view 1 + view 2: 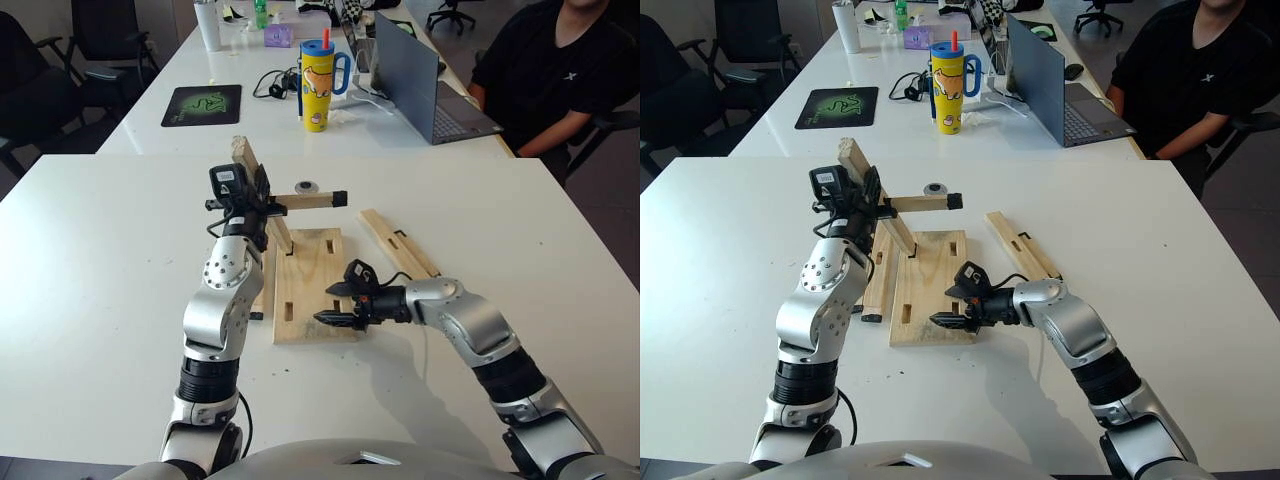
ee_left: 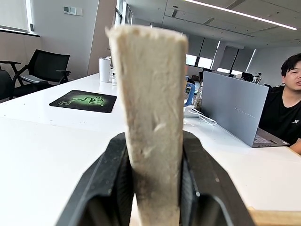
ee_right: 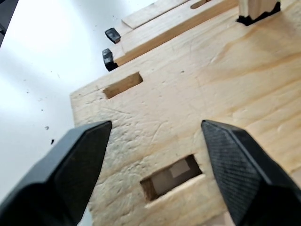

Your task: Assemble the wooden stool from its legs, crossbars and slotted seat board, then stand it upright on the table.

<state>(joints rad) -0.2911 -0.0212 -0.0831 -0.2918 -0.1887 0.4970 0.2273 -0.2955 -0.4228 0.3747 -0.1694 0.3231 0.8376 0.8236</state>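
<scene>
The left hand [image 1: 258, 200] is clenching a wooden leg [image 2: 150, 117] with a crossbar [image 1: 310, 200] sticking out to the right. It is holding the leg upright in the far left slot of the seat board [image 1: 305, 290]. The board is lying flat on the desk [image 1: 100, 250], its long side running near to far. The right hand [image 1: 328, 304] is hanging open just above a slot [image 3: 171, 175] at the board's near end.

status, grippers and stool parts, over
left gripper shut on leg, upright in seat board slot. right gripper open, jaws above a slot. loose leg beside board.
</scene>
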